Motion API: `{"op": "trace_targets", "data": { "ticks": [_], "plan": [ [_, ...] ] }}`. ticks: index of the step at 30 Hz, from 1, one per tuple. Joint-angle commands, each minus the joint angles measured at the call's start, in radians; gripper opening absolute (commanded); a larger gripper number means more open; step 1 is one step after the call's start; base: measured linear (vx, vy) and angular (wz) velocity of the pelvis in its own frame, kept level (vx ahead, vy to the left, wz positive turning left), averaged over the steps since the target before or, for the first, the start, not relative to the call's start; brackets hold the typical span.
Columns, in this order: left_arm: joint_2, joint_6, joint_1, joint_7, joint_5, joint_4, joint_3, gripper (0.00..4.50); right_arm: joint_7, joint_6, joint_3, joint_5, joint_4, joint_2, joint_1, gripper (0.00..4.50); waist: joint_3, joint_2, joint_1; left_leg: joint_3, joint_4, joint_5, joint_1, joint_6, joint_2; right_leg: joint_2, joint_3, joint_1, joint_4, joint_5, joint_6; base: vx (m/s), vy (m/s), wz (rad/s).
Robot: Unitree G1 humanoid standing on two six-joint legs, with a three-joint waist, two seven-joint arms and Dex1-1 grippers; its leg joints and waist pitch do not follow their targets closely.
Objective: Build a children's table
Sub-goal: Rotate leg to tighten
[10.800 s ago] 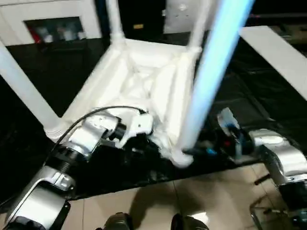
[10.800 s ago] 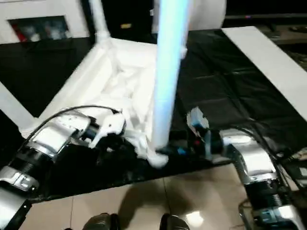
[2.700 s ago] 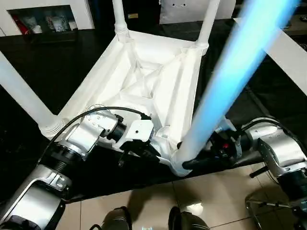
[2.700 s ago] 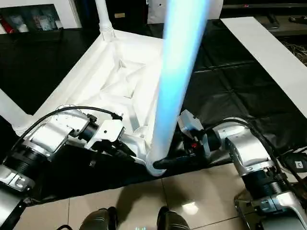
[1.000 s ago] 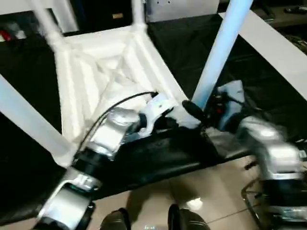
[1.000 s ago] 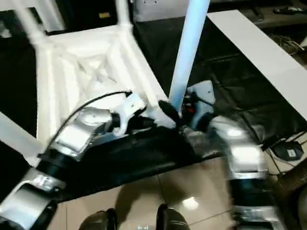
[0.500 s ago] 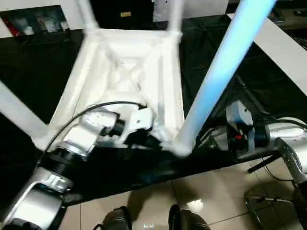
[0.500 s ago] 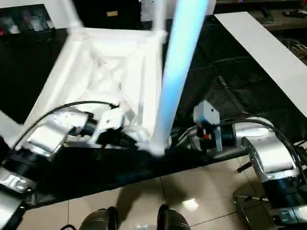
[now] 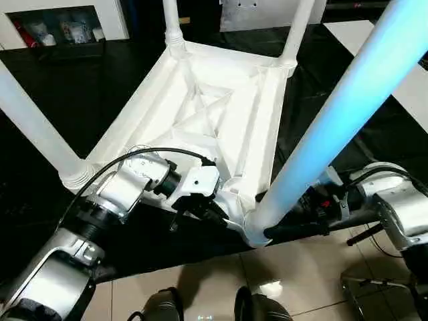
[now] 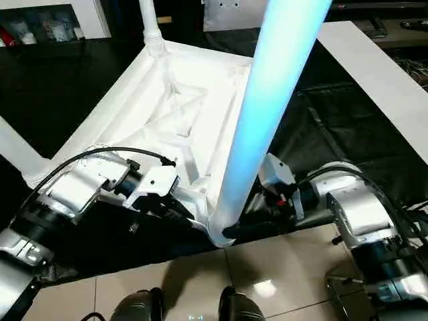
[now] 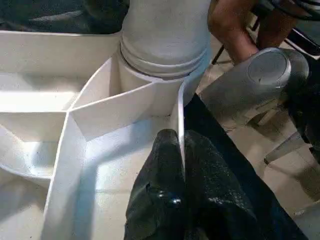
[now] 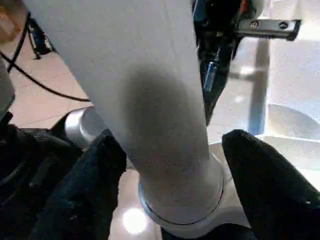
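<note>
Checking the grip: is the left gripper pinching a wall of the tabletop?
Yes, the left gripper is shut on a thin upright wall of the tabletop.

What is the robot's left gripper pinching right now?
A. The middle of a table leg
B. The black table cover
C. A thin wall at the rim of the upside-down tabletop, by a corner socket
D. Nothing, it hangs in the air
C: in the left wrist view the two black fingers are closed on a thin white rim wall of the tabletop, just below the near leg in its socket.
</note>
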Motion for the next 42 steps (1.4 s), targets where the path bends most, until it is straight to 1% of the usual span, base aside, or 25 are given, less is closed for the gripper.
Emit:
{"op": "trace_targets", "data": {
  "ticks": [1, 8, 12, 13, 14, 17, 18, 19, 21, 22, 23, 27, 28, 29, 30, 31, 32, 34, 35, 36, 37, 38, 39, 40, 42],
  "plan": [
    [-0.011, -0.019, -0.014, -0.045, -0.001, -0.007, -0.033, 0.00, 0.023, -0.005, 0.009, 0.000, 0.000, 0.001, -0.005, 3.01, -0.079, -0.016, -0.007, -0.018, -0.049, -0.048, 0.014, 0.170, 0.060, -0.088, 0.057, 0.070, -0.050, -0.205, -0.238, 0.000, 0.000, 0.00],
    [-0.001, -0.013, -0.017, -0.046, -0.006, 0.018, -0.016, 0.00, 0.039, 0.024, 0.011, 0.028, 0.000, 0.002, -0.004, 2.52, -0.079, -0.009, -0.006, -0.019, -0.050, -0.053, 0.014, 0.164, 0.061, -0.088, 0.057, 0.071, -0.050, -0.193, -0.248, 0.000, 0.000, 0.00],
    [-0.006, 0.089, 0.003, 0.007, -0.048, -0.014, 0.034, 0.00, -0.025, 0.109, -0.039, 0.090, -0.035, 0.025, 0.020, 2.20, -0.081, -0.006, -0.005, -0.019, -0.049, -0.041, 0.014, 0.165, 0.062, -0.086, 0.057, 0.073, -0.046, -0.154, -0.267, 0.000, 0.000, 0.00],
    [-0.009, 0.140, 0.017, 0.041, -0.062, -0.038, 0.054, 0.00, -0.086, 0.140, -0.070, 0.109, -0.047, 0.047, 0.033, 2.18, -0.079, -0.005, -0.003, -0.020, -0.050, -0.046, 0.012, 0.156, 0.065, -0.090, 0.059, 0.075, -0.047, -0.160, -0.268, 0.000, 0.000, 0.00],
    [-0.010, 0.160, 0.025, 0.057, -0.067, -0.051, 0.063, 0.00, -0.115, 0.162, -0.082, 0.117, -0.052, 0.055, 0.038, 2.14, -0.079, -0.005, -0.005, -0.020, -0.051, -0.065, 0.011, 0.147, 0.061, -0.088, 0.055, 0.073, -0.053, -0.193, -0.262, 0.000, 0.000, 0.00],
    [-0.024, 0.240, 0.054, 0.126, -0.073, -0.101, 0.084, 0.00, -0.252, 0.176, -0.120, 0.100, -0.054, 0.098, 0.057, 2.09, -0.075, -0.006, -0.011, -0.022, -0.055, -0.092, 0.010, 0.120, 0.058, -0.088, 0.055, 0.075, -0.061, -0.264, -0.235, 0.000, 0.000, 0.00],
    [-0.024, 0.240, 0.054, 0.126, -0.073, -0.101, 0.084, 0.00, -0.252, 0.176, -0.120, 0.100, -0.054, 0.098, 0.057, 2.09, -0.074, -0.005, -0.013, -0.022, -0.056, -0.100, 0.009, 0.112, 0.058, -0.089, 0.055, 0.074, -0.063, -0.283, -0.227, 0.000, 0.000, 0.00],
    [-0.043, 0.277, 0.066, 0.168, -0.076, -0.120, 0.093, 0.00, -0.333, 0.179, -0.139, 0.080, -0.050, 0.125, 0.061, 2.08, -0.072, -0.008, -0.023, -0.024, -0.058, -0.123, 0.009, 0.092, 0.052, -0.090, 0.054, 0.075, -0.072, -0.354, -0.199, 0.000, 0.000, 0.00],
    [-0.060, 0.296, 0.070, 0.200, -0.077, -0.126, 0.097, 0.00, -0.388, 0.182, -0.153, 0.063, -0.050, 0.145, 0.064, 2.07, -0.072, -0.010, -0.036, -0.026, -0.059, -0.122, 0.006, 0.081, 0.048, -0.087, 0.052, 0.076, -0.075, -0.376, -0.183, 0.000, 0.000, 0.00],
    [-0.080, 0.308, 0.070, 0.229, -0.074, -0.122, 0.099, 0.00, -0.436, 0.181, -0.162, 0.047, -0.051, 0.163, 0.067, 2.06, -0.072, -0.010, -0.048, -0.026, -0.059, -0.118, 0.003, 0.080, 0.046, -0.084, 0.052, 0.075, -0.075, -0.368, -0.180, 0.000, 0.000, 0.00],
    [-0.104, 0.318, 0.068, 0.262, -0.067, -0.115, 0.101, 0.00, -0.487, 0.188, -0.173, 0.038, -0.058, 0.185, 0.071, 2.06, -0.073, -0.013, -0.053, -0.028, -0.059, -0.116, -0.001, 0.081, 0.044, -0.084, 0.051, 0.079, -0.075, -0.368, -0.176, 0.000, 0.000, 0.00],
    [-0.209, 0.369, 0.043, 0.411, -0.040, -0.073, 0.119, 0.00, -0.645, 0.231, -0.197, 0.018, -0.101, 0.257, 0.086, 2.04, -0.075, -0.013, -0.067, -0.023, -0.055, -0.087, 0.001, 0.098, 0.039, -0.078, 0.051, 0.076, -0.078, -0.352, -0.164, 0.000, 0.000, 0.00],
    [-0.275, 0.386, 0.016, 0.520, -0.018, -0.026, 0.130, 0.00, -0.749, 0.239, -0.205, -0.010, -0.115, 0.308, 0.089, 2.04, -0.076, -0.013, -0.068, -0.021, -0.053, -0.080, 0.003, 0.105, 0.037, -0.076, 0.052, 0.074, -0.080, -0.340, -0.164, 0.000, 0.000, 0.00],
    [-0.287, 0.388, 0.011, 0.540, -0.014, -0.017, 0.132, 0.00, -0.772, 0.239, -0.206, -0.017, -0.116, 0.319, 0.089, 2.04, -0.076, -0.012, -0.068, -0.020, -0.052, -0.075, 0.004, 0.105, 0.037, -0.074, 0.051, 0.072, -0.080, -0.334, -0.165, 0.000, 0.000, 0.00],
    [-0.337, 0.382, -0.015, 0.625, 0.000, 0.037, 0.143, 0.00, -0.881, 0.242, -0.213, -0.054, -0.111, 0.373, 0.081, 2.04, -0.078, -0.012, -0.069, -0.021, -0.052, -0.064, 0.001, 0.106, 0.036, -0.075, 0.051, 0.075, -0.076, -0.306, -0.172, 0.000, 0.000, 0.00],
    [-0.364, 0.378, -0.029, 0.672, 0.008, 0.066, 0.150, 0.00, -0.944, 0.245, -0.217, -0.074, -0.108, 0.405, 0.075, 2.04, -0.078, -0.010, -0.072, -0.021, -0.053, -0.063, 0.003, 0.104, 0.037, -0.072, 0.049, 0.070, -0.077, -0.293, -0.178, 0.000, 0.000, 0.00],
    [-0.396, 0.367, -0.047, 0.734, 0.020, 0.106, 0.158, 0.00, -1.048, 0.253, -0.231, -0.102, -0.094, 0.458, 0.061, 2.02, -0.079, -0.009, -0.072, -0.022, -0.053, -0.067, 0.005, 0.102, 0.036, -0.074, 0.048, 0.073, -0.076, -0.289, -0.181, 0.000, 0.000, 0.00],
    [-0.424, 0.355, -0.063, 0.785, 0.036, 0.138, 0.163, 0.00, -1.156, 0.253, -0.246, -0.131, -0.076, 0.517, 0.047, 2.00, -0.078, -0.009, -0.073, -0.021, -0.054, -0.080, 0.005, 0.111, 0.031, -0.075, 0.049, 0.075, -0.081, -0.300, -0.177, 0.000, 0.000, 0.00],
    [-0.440, 0.347, -0.072, 0.816, 0.046, 0.156, 0.168, 0.00, -1.227, 0.255, -0.259, -0.145, -0.065, 0.558, 0.039, 2.00, -0.078, -0.005, -0.072, -0.020, -0.054, -0.082, 0.006, 0.114, 0.031, -0.075, 0.050, 0.073, -0.082, -0.306, -0.174, 0.000, 0.000, 0.00],
    [-0.440, 0.347, -0.072, 0.816, 0.046, 0.156, 0.168, 0.00, -1.227, 0.255, -0.259, -0.145, -0.065, 0.558, 0.039, 2.00, -0.078, -0.004, -0.075, -0.021, -0.057, -0.081, 0.004, 0.114, 0.033, -0.074, 0.050, 0.071, -0.081, -0.304, -0.170, 0.000, 0.000, 0.00],
    [-0.467, 0.330, -0.089, 0.866, 0.058, 0.184, 0.177, 0.00, -1.347, 0.244, -0.267, -0.175, -0.036, 0.630, 0.028, 2.00, -0.079, -0.002, -0.074, -0.021, -0.057, -0.077, 0.007, 0.113, 0.034, -0.075, 0.050, 0.071, -0.081, -0.293, -0.170, 0.000, 0.000, 0.00],
    [-0.479, 0.324, -0.095, 0.885, 0.064, 0.191, 0.183, 0.00, -1.390, 0.226, -0.262, -0.193, -0.027, 0.659, 0.026, 2.00, -0.077, -0.001, -0.077, -0.022, -0.058, -0.082, 0.006, 0.111, 0.035, -0.075, 0.051, 0.069, -0.081, -0.294, -0.171, 0.000, 0.000, 0.00],
    [-0.483, 0.322, -0.097, 0.891, 0.065, 0.193, 0.185, 0.00, -1.399, 0.222, -0.260, -0.197, -0.026, 0.666, 0.026, 2.00, -0.079, 0.001, -0.076, -0.021, -0.058, -0.092, 0.011, 0.105, 0.036, -0.076, 0.051, 0.068, -0.081, -0.295, -0.172, 0.000, 0.000, 0.00],
    [-0.483, 0.322, -0.097, 0.892, 0.066, 0.193, 0.186, 0.00, -1.400, 0.221, -0.260, -0.198, -0.026, 0.667, 0.026, 2.00, -0.078, 0.000, -0.075, -0.022, -0.060, -0.094, 0.010, 0.108, 0.037, -0.076, 0.052, 0.071, -0.079, -0.276, -0.176, 0.000, 0.000, 0.00],
    [-0.489, 0.313, -0.101, 0.897, 0.073, 0.197, 0.188, 0.00, -1.404, 0.184, -0.252, -0.210, -0.030, 0.682, 0.029, 2.55, -0.078, 0.002, -0.076, -0.022, -0.061, -0.099, 0.009, 0.119, 0.038, -0.076, 0.052, 0.072, -0.077, -0.249, -0.184, 0.000, 0.000, 0.00]
  ]
}}
